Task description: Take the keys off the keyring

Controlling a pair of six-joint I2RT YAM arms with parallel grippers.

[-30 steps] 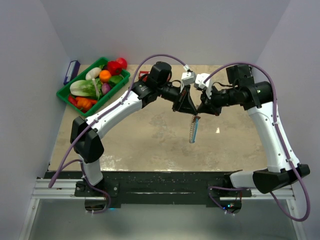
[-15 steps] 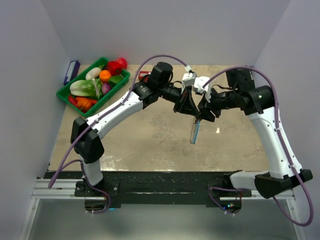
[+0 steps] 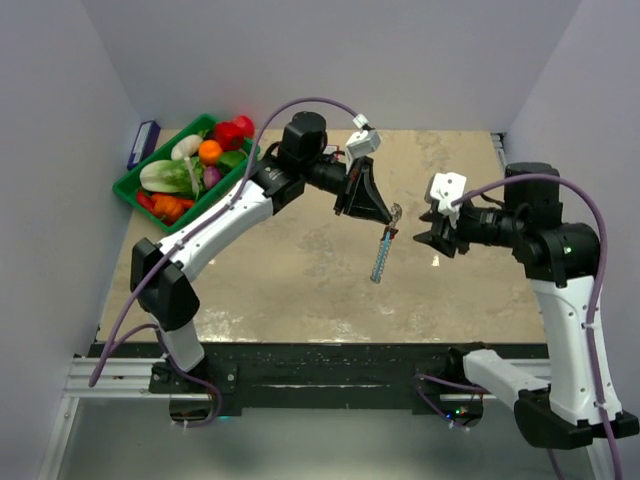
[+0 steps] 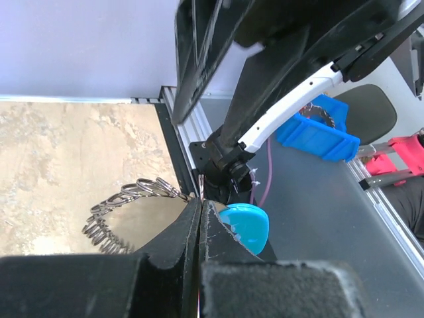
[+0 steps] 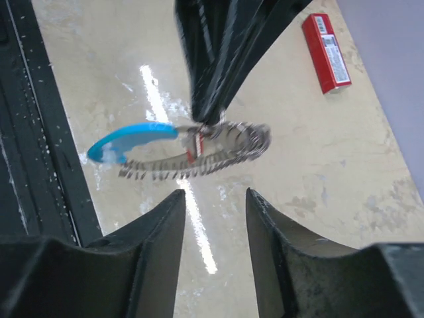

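1. The mottled beige table (image 3: 300, 290) lies beneath everything. Nothing of the task rests on it, because the work hangs in the air above its middle.
2. The black left gripper (image 3: 392, 213) reaches in from the far left. Its jaws are pressed together, pinching the top of the thin, floppy keyring (image 3: 381, 255). In the left wrist view, the fingertips meet with no gap (image 4: 200, 211) and the loop spills out to either side.
3. The black right gripper (image 3: 424, 228) stands well apart from the ring, off to its right. Its jaws are about half open, holding and touching nothing. In its own wrist view, the ring (image 5: 199, 156) hangs ahead of the gap between the two fingers (image 5: 215, 218).
4. The ring's long axis runs down and away from the pinch as a flattened loop. Seen from the right wrist, it stretches crosswise to the line of approach.
5. The bright blue curved section (image 5: 129, 141) forms one end.
6. A silvery spiral coil forms the rest.
7. The tiny key with a red part (image 5: 192, 147) sits near the middle, just below the left fingertips.
8. The left arm holds and the right is free, so the next pick would likely fall to the right gripper, moving straight toward the coil.
9. A long red box (image 5: 326, 52) lies flat on the table beyond, well clear of the work.
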